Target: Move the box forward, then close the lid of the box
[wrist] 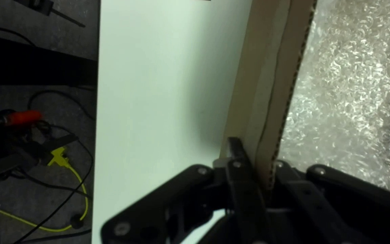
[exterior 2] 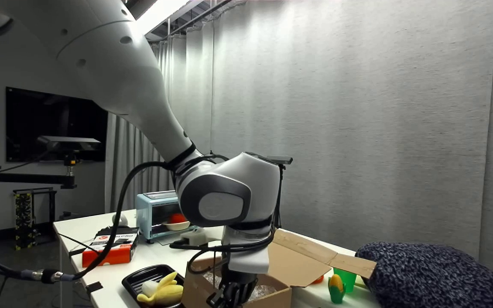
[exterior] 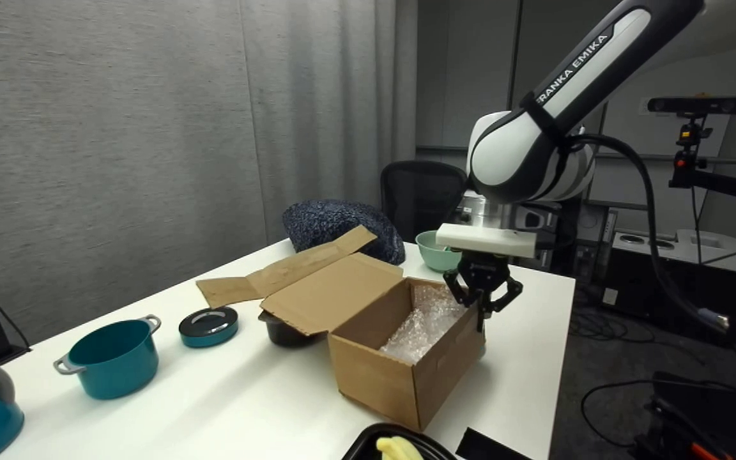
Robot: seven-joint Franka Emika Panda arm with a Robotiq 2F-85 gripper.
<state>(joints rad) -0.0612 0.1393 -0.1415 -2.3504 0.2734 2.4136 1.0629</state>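
A robot's black claw (exterior: 481, 312) pinches the top edge of an open cardboard box (exterior: 400, 383), its fingers (wrist: 244, 189) on both sides of 1 long wall (wrist: 288, 67) — the side opposite the hinge, toward 1 end. The box stands upright near the edge of the white surface (exterior: 259, 402), w/ bubble wrap (exterior: 425, 322) inside & the lid (exterior: 339, 287) folded back, hiding part of a dark bowl (exterior: 286, 333) in an exterior view.

Handling, by judgment: corrugated board is prob. light & fairly stiff, but a thin wall may bow or crease if tugged hard. What lies under the wrap can't be seen, so total wt. is a guess. The smooth surface should let the box slide, no lift needed. The hold is off-center, so expect some swing; mid-wall would pull straighter, though the corner end should flex less. A black tray (exterior 2: 146, 274) just beside the box could get bumped.

Closing comes after, & the lid should be the floppier part: broad, light, springy at its crease, w/ a bent front strip (exterior: 298, 267) liable to fold. Best spot to take it is prob. the free edge, approx. the middle, scooped from underneath — pinching 1 corner might twist it. The wrap looks soft & slick, a poor thing to grip.
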